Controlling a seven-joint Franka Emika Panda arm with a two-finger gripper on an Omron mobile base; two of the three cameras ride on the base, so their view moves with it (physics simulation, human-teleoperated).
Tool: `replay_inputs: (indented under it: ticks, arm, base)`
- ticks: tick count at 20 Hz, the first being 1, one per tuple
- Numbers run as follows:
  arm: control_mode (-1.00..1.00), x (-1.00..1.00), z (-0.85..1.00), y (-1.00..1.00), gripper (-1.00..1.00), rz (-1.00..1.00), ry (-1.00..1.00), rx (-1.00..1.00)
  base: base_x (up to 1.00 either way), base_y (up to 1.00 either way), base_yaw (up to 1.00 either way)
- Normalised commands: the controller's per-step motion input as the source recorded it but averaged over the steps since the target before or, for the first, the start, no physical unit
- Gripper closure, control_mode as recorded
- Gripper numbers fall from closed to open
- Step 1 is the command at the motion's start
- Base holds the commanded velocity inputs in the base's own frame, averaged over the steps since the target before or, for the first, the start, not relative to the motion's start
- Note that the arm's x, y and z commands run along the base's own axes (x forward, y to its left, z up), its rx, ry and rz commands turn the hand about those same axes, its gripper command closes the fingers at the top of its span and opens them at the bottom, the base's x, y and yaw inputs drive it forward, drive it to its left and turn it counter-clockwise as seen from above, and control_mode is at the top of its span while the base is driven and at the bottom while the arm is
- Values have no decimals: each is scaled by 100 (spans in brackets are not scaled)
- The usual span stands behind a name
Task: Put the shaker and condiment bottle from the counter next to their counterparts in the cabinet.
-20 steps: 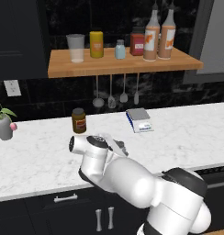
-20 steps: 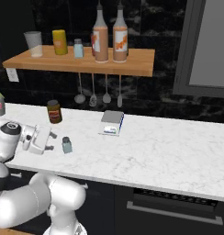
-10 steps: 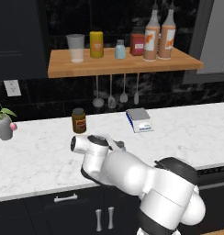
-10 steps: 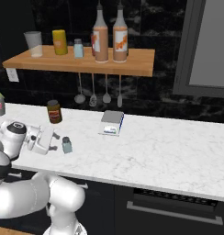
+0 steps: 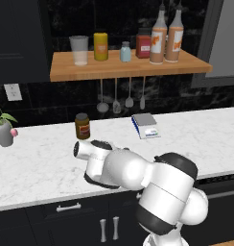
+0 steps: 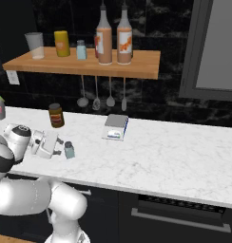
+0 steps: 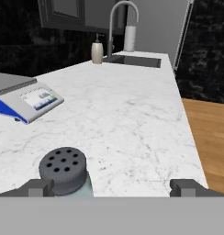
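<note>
Folded low over the front edge of the counter (image 6: 184, 152), forearm reaching level toward the left of the right base view, hand turned sideways so the gripper (image 6: 61, 144) points along the worktop rather than down at it. In the left base view, wrist out to the left of the bulky white elbow, hand hidden behind the wrist, near the brown jar (image 5: 82, 126). Claw spread wide, holding nothing: in the hand view the two dark fingertips (image 7: 38, 187) far apart at the bottom, the shaker (image 7: 65, 173) standing upright just beyond them, roughly in line with the left tip, well clear of the right one. Whether cap and left tip actually touch, impossible to tell. From the right base view, shaker (image 6: 69, 150) on the marble just beside the hand's front end, near the counter's front edge. Grey-and-blue scale (image 6: 115, 126) further back on the worktop. Up on the cabinet (image 6: 137, 71): twin shaker (image 6: 81, 50), two tall orange-brown bottles (image 6: 104, 37) side by side, yellow canister (image 6: 62, 43), clear cup (image 6: 34, 45)
</note>
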Motion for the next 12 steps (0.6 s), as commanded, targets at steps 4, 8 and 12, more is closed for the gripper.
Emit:
replay_inputs:
  ticks: [4, 8, 12]
  arm:
    - [-100, 19, -12, 1, -100, 0, 2, 0]
    - [-100, 17, -12, 0, -100, 0, 1, 0]
    - [-100, 11, -17, 0, -100, 0, 1, 0]
  base:
    - [0, 0, 0]
    - [0, 0, 0]
    - [0, 0, 0]
